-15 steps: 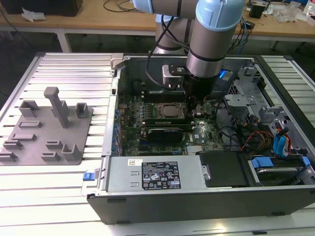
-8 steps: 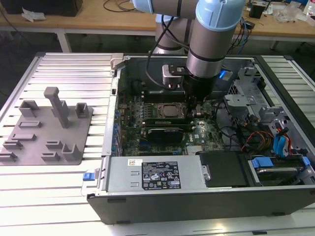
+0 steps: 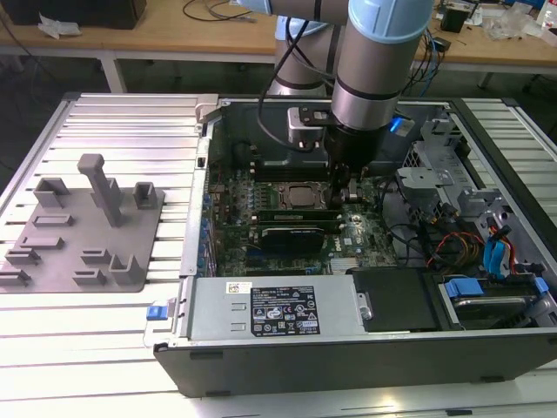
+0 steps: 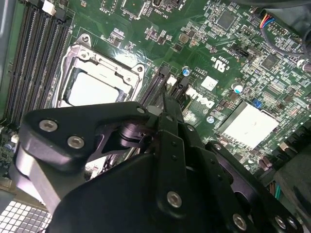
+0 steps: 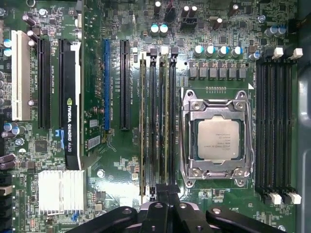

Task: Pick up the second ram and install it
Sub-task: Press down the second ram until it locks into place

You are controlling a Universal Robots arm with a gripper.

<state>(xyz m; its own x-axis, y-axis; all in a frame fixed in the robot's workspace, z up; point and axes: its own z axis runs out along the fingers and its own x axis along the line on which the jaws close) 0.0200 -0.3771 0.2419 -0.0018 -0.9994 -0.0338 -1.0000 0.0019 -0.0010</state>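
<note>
- Table [image 3: 113, 348]: ribbed metal slats; carries everything listed below.
- Computer case [image 3: 348, 366]: dark, laid open on its side towards the exterior view's right.
- Robot arm [image 3: 374, 61]: lowered upright into the open case.
- Holder tray [image 3: 78, 235]: grey, with upright posts; set at the exterior view's left, close beside the case.
- Motherboard [image 5: 121, 160]: green, laid flat in the case floor.
- Graphics card [image 5: 70, 97]: black, seated in a long slot.
- Processor socket [image 5: 217, 138]: metal frame, just beside the memory slots.
- Second ram [image 5: 166, 121]: thin green stick seen edge-on, stood in a black slot beside the socket; another stick [image 5: 142, 121] is stood two slots away.
- Gripper [image 5: 167, 191]: black fingers drawn together, tips placed at one end of the second ram; contact cannot be told.
</note>
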